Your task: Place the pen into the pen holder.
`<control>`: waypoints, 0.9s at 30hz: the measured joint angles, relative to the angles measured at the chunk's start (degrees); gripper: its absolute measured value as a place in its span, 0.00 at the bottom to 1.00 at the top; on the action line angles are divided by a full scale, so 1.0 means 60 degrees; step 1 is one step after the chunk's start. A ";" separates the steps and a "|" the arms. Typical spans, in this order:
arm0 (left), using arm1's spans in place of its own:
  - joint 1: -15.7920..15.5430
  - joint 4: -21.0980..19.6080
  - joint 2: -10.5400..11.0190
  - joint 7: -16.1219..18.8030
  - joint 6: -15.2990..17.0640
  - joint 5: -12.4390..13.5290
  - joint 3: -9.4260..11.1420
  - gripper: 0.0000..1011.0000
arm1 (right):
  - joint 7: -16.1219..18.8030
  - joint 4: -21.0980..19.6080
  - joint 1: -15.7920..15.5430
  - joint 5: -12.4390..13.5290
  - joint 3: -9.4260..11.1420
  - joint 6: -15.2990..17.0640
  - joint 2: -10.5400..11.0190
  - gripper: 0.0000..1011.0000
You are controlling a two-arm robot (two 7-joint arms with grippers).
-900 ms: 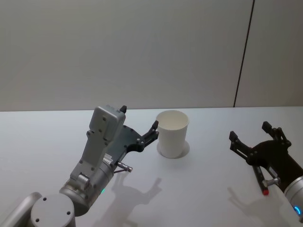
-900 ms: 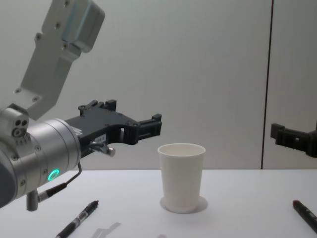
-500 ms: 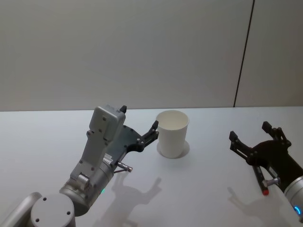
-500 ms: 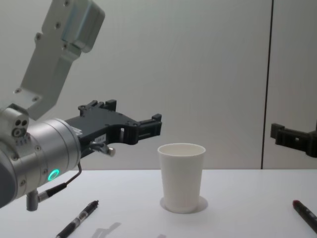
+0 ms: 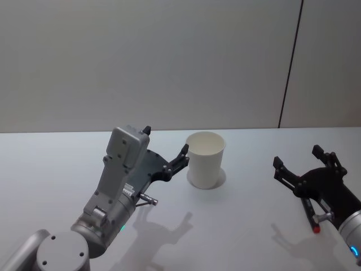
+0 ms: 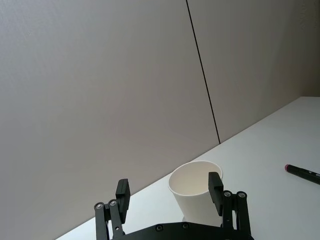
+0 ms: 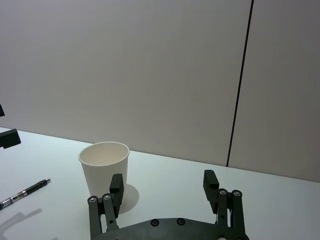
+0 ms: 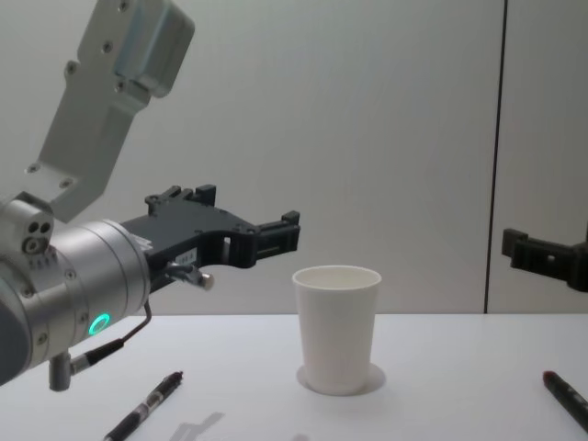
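The white tabletop (image 5: 237, 226) carries everything. Above its left side the left end effector (image 6: 169, 186) hovers with its fingers spread wide and empty, the tips close beside the pen holder (image 5: 205, 159) but apart from it. The right end effector (image 7: 163, 180) hangs over the right side, well apart from the cup, also released and holding nothing. The pen holder, a white paper cup, stands upright near the middle of the tabletop. Two pens lie flat on the tabletop: a black pen (image 8: 147, 406) at the left, under the left arm, and a red-tipped pen (image 8: 565, 393) at the right, near the right end effector. No pen is picked up yet, so the task is at its beginning. I think the main danger is the light cup: the left fingers are so near that a careless turn toward the black pen could push it over. A thin pen lying flat can also roll or slip out when the fingers close on it.
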 joint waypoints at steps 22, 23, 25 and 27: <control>0.0000 0.0000 0.0000 0.0000 0.0000 0.0000 0.0000 0.99 | 0.0142 -0.0128 0.0226 0.0359 0.0180 0.0747 0.0060 0.99; 0.0000 0.0000 0.0000 0.0000 0.0000 0.0000 0.0000 0.99 | 0.0170 -0.0139 0.0279 0.0425 0.0220 0.0894 0.0085 0.99; 0.0000 0.0001 0.0000 0.0000 0.0000 0.0000 0.0000 0.99 | 0.0200 -0.0147 0.0335 0.0502 0.0256 0.1085 0.0106 0.99; 0.0000 0.0000 0.0000 0.0000 0.0000 0.0000 0.0000 0.99 | 0.0236 -0.0167 0.0413 0.0592 0.0320 0.1331 0.0144 0.99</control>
